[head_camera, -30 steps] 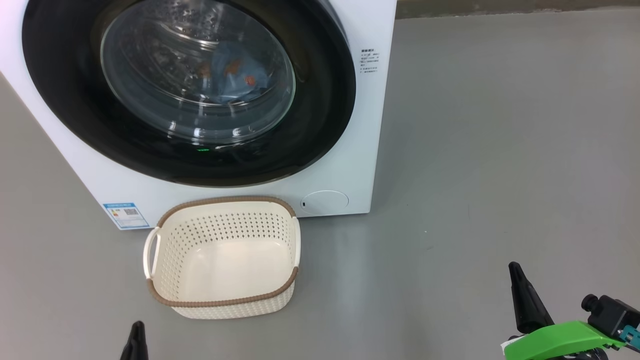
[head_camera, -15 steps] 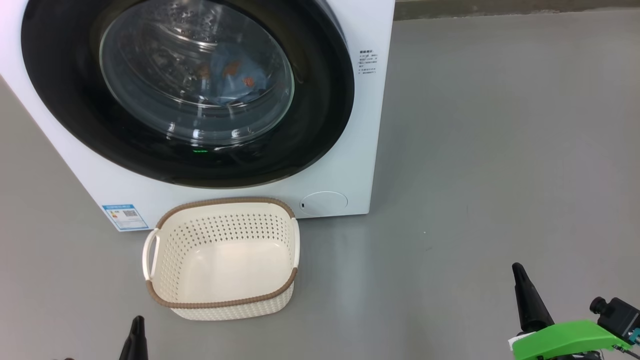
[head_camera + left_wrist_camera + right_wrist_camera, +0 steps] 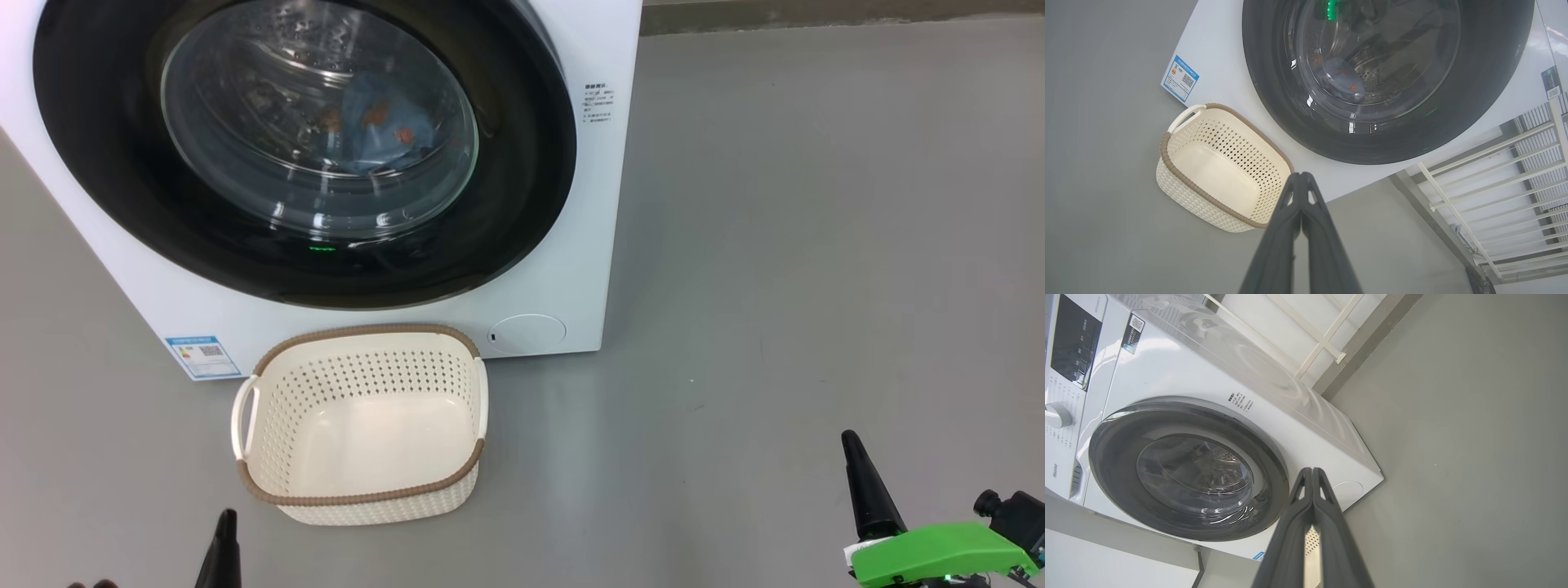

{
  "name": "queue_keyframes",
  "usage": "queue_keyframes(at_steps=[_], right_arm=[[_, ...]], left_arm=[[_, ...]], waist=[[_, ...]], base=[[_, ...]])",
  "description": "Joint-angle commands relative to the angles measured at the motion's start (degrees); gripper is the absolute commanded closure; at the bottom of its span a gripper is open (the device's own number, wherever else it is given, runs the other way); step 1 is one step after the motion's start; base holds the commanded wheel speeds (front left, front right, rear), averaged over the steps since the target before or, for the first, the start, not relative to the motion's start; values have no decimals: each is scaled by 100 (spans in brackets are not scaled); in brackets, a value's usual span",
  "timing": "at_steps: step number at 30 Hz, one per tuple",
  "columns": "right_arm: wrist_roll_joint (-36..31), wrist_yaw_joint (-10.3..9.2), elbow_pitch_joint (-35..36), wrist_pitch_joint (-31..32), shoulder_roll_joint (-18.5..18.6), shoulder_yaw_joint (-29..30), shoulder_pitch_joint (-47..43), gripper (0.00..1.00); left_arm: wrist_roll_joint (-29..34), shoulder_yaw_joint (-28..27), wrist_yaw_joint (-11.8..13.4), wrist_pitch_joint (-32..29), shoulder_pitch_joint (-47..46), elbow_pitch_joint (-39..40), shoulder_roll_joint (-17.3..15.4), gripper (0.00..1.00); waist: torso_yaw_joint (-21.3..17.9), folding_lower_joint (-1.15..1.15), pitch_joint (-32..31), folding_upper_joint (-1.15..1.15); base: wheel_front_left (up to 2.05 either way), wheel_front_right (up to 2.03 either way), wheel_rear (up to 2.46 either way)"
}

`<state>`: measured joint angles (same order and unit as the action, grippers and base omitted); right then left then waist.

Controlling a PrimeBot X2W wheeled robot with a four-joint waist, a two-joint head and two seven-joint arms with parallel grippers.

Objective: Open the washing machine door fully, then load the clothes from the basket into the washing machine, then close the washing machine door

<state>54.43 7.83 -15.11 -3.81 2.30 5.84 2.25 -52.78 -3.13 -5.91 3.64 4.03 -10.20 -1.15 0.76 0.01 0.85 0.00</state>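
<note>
Door risk: washing machine door [image 3: 310,155] looks shut on washing machine [image 3: 571,269], clothes [image 3: 375,131] behind its glass, basket [image 3: 359,498] empty just in front. Left gripper [image 3: 1301,179] and right gripper [image 3: 1311,471] are pinched closed, holding nothing. Latch not checkable; a half-caught door could swing open.

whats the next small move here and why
Probably none beyond parking both arms: the washing machine door looks shut, the clothes lie behind its glass, the basket is empty, and the left tool and right tool are shut, holding nothing.
</note>
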Motion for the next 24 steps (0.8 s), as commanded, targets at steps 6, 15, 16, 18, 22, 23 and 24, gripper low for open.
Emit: queue_keyframes(at_steps=[6, 15, 16, 18, 22, 23, 24], right_arm=[[461, -19, 129, 123, 45, -48, 257, 100], [1078, -22, 125, 292, 47, -26, 282, 100], [1140, -22, 125, 308, 47, -24, 285, 100], [1264, -23, 124, 342, 48, -20, 290, 100], [1511, -24, 123, 410, 49, -11, 300, 100], [1573, -24, 122, 427, 49, -9, 302, 100], [1635, -25, 122, 444, 49, -7, 305, 100]], left_arm=[[-476, -153, -65, -114, -351, 55, -115, 100], [-1121, -189, -82, -282, -476, -27, -126, 100], [-1185, -192, -84, -299, -489, -35, -127, 100], [-1315, -199, -87, -333, -514, -52, -129, 100], [-1573, -214, -94, -400, -564, -85, -133, 100], [-1638, -217, -96, -417, -577, -93, -135, 100], [-1702, -221, -98, -434, -590, -101, -136, 100]], waist=[[-7, 0, -7, 0], [-20, 0, -18, 0], [-21, 0, -19, 0], [-24, 0, -21, 0], [-29, 0, -26, 0], [-30, 0, -27, 0], [-31, 0, -28, 0]], base=[[0, 0, 0], [0, 0, 0], [0, 0, 0], [0, 0, 0], [0, 0, 0], [0, 0, 0], [0, 0, 0]])
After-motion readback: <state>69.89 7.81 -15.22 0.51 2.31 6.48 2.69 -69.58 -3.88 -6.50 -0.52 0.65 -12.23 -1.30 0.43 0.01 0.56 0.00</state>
